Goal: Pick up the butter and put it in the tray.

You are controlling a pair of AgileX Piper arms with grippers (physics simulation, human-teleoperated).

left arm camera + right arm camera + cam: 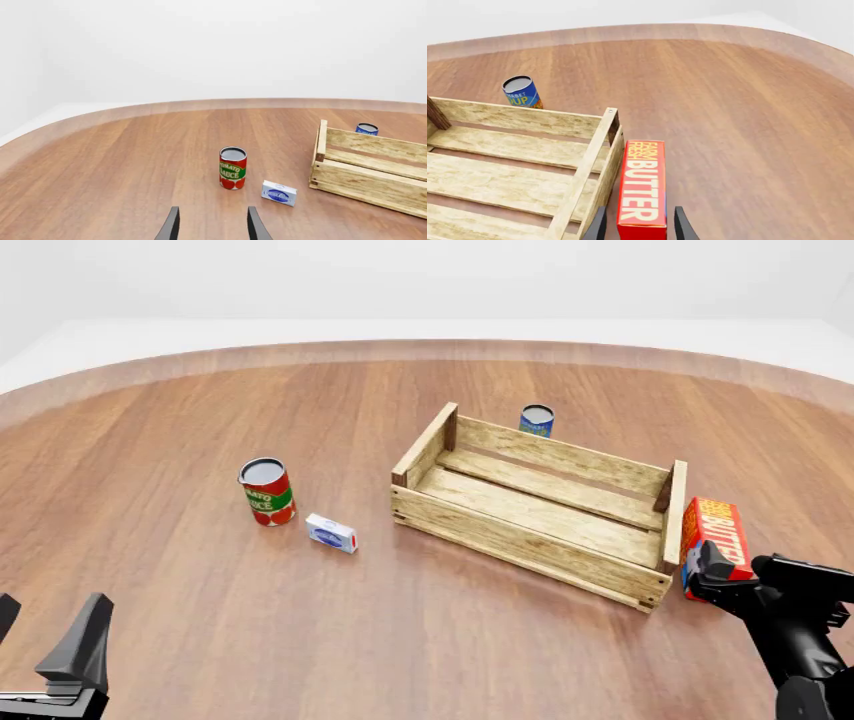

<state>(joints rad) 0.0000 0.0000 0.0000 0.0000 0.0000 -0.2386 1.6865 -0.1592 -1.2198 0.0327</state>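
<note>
Wooden table (200, 570), one butter (711, 530) (upright), one tray (534, 530)

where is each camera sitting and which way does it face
Front: above and behind the arms, looking down the table; left gripper, right gripper show.
Left wrist: behind the open left gripper, facing the red-green can, white-blue box.
Right wrist: behind the right gripper, facing the butter.
All share the tray.

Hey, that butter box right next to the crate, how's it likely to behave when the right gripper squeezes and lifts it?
The butter looks like a flat-sided carton, so it probably stays stiff and won't roll. It stands on a narrow edge beside the tray, so a sideways nudge might tip it. The right gripper straddles its end; gripped there, it may swing.
</note>
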